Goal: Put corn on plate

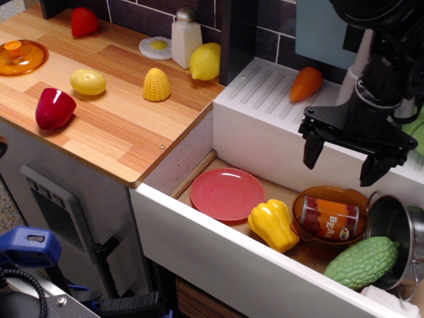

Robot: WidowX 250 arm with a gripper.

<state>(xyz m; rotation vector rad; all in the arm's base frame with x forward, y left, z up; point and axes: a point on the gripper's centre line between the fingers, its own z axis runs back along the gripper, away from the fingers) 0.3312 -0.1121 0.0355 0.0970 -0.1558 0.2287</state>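
Corn (pixel 157 85) stands on the wooden counter (pixel 119 132); plate (pixel 227 193) lies in the sink (pixel 199 159), gripper (pixel 343 165) spread wide and empty above.

— Where's the corn (pixel 157 85)?
— Upright on the wooden counter (pixel 119 132), a stubby yellow cone with kernel rows, tip up.
— And the plate (pixel 227 193)?
— Round, pink-red, shallow-rimmed, lying flat and bare down in the white sink, at about five o'clock from the corn, well apart.
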